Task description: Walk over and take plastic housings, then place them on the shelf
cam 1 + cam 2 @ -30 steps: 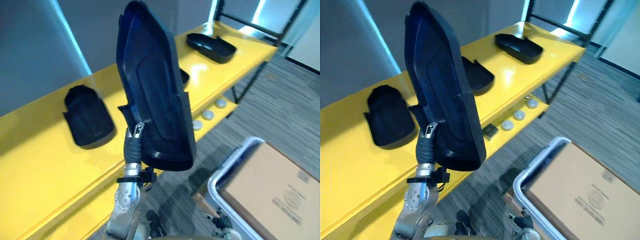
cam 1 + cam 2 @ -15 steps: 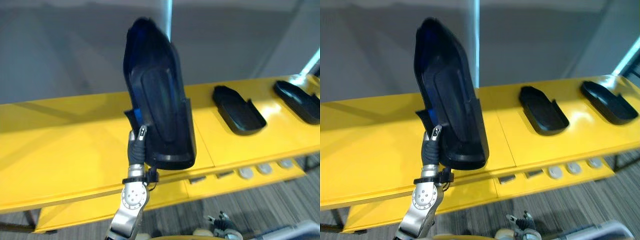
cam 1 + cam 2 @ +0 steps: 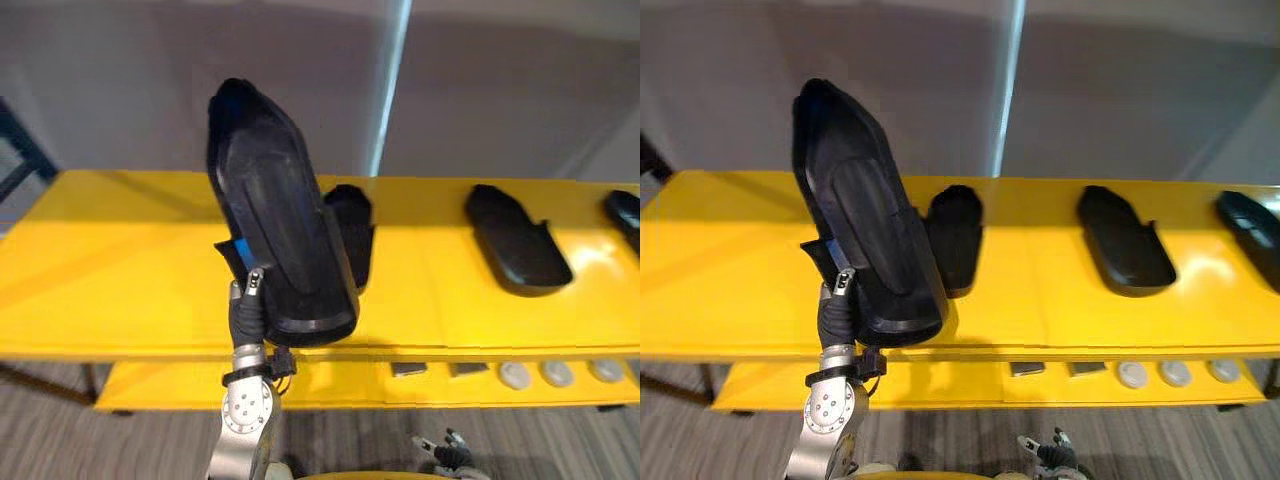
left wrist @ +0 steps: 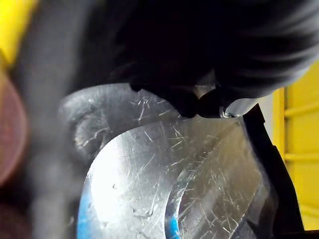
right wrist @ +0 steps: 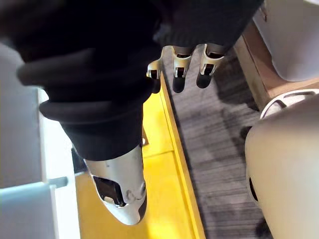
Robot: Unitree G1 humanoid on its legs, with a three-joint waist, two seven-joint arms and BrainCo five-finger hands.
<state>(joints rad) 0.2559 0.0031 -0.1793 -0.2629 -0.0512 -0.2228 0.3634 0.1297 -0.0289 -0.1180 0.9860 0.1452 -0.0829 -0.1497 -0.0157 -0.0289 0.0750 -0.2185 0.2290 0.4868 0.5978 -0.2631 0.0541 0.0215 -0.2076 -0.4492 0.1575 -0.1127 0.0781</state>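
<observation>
My left hand [image 3: 247, 303] is shut on the lower end of a large black plastic housing [image 3: 275, 240] and holds it upright, tilted a little left, in front of the yellow shelf [image 3: 110, 270]. The left wrist view looks onto a scratched, shiny metal surface [image 4: 174, 189] just past the hand's dark cover. Three more black housings lie flat on the shelf: one [image 3: 352, 232] partly hidden behind the held one, one [image 3: 515, 240] to the right, one [image 3: 1250, 225] at the far right edge. My right hand [image 5: 182, 64] hangs low beside the shelf edge, fingers relaxed and holding nothing.
A lower yellow shelf level [image 3: 160, 385] carries small round discs [image 3: 515, 375] and two small dark blocks [image 3: 405, 368]. A grey wall stands behind the shelf. A dark frame post [image 3: 20, 160] shows at the far left. Grey carpet [image 5: 219, 129] lies below.
The camera has swung round, so the shelf is now seen square-on. The housing stays upright in my left hand. The box and bin seen a second ago are out of view.
</observation>
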